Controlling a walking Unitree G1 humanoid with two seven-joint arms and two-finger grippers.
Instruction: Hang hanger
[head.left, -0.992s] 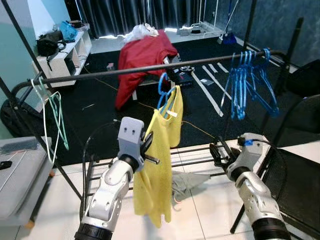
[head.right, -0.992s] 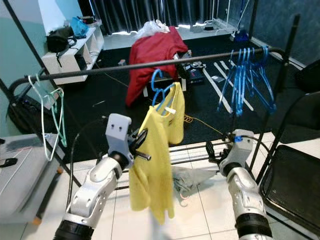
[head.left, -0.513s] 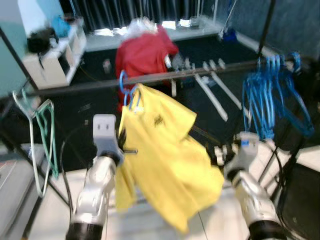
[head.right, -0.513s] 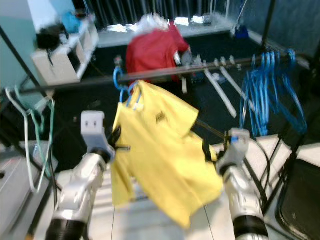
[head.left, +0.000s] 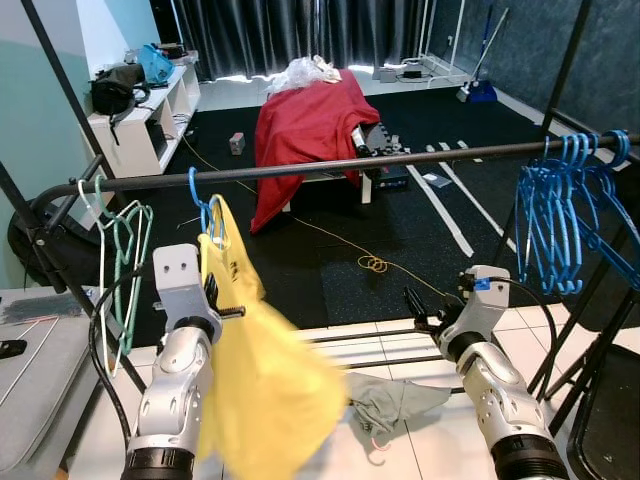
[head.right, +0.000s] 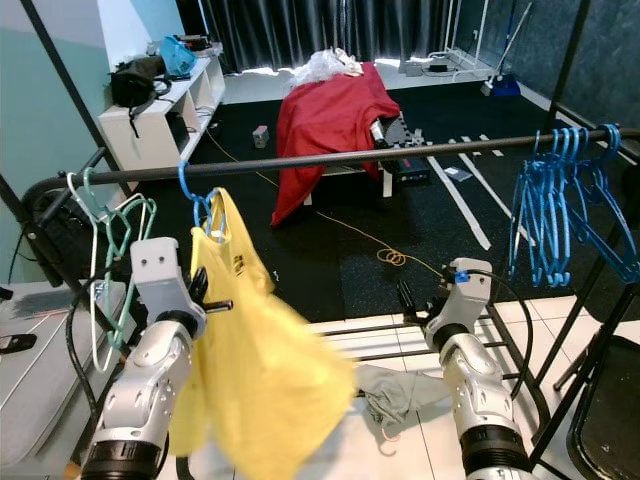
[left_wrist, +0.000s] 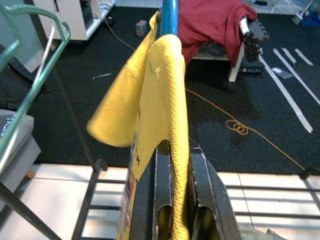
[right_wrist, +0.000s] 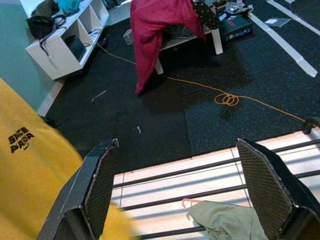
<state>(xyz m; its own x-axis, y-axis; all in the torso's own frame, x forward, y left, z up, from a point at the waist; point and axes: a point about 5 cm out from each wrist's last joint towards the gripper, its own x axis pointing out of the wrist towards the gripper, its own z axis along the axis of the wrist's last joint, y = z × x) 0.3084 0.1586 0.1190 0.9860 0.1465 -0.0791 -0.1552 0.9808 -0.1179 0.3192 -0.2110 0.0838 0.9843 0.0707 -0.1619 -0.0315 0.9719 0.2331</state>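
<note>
- One blue hanger carrying a yellow shirt already hooks over the black rail, so the hanging looks nearly done; release remains.
- Left hand is clamped on the shirt's cloth below the hanger.
- Right hand hangs spread apart, empty.
- Shirt print reads "SPACE PANDA", as best I can tell.

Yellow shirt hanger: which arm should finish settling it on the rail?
Left. The left gripper is shut on the yellow shirt below its hanger, hooked on the rail. The right gripper is open, apart.
</note>
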